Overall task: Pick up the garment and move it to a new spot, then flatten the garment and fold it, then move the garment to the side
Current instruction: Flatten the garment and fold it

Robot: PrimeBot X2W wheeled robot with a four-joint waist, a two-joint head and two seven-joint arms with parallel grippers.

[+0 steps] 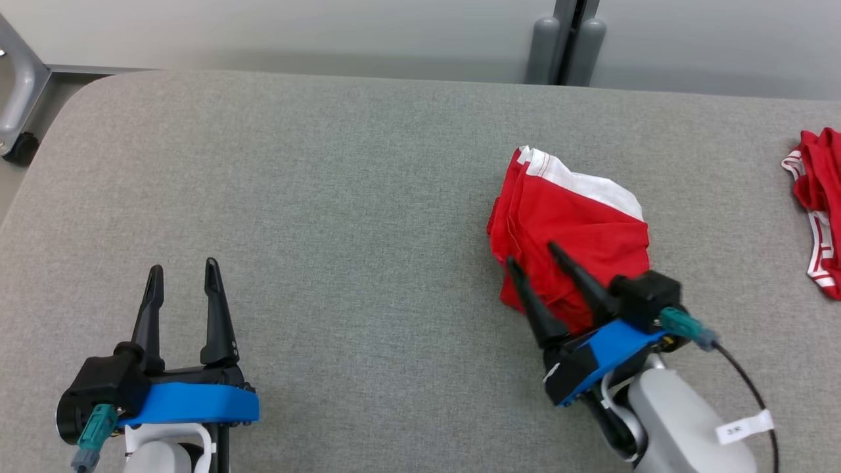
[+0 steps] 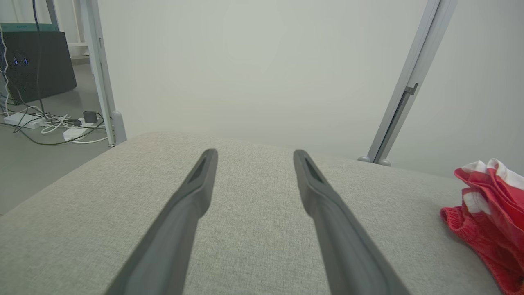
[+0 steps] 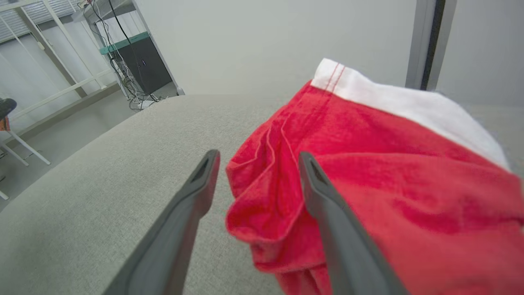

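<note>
Right hand [image 1: 532, 254] is the one that matters here. Its two fingers are spread wide and sit over the near-left corner of the red garment [image 1: 571, 223], with a fold of cloth lying loose between them, so nothing is pinched as far as I can see. The garment is folded into a compact packet right of centre on the grey counter [image 1: 328, 197], and its white band [image 1: 591, 180] runs along the far side, away from the robot. The packet's long axis runs roughly near to far, tilted a bit, and the fingers point along it, up and to the left.

Left hand [image 1: 184, 266] is also wide open, over bare counter and well apart from the cloth, so the right arm is clearly nearer. My guess is that only tidying it and moving it aside remain, so the left can stay where it is. There's another red piece [image 1: 818, 210] at the far right edge, which I'd leave alone.
</note>
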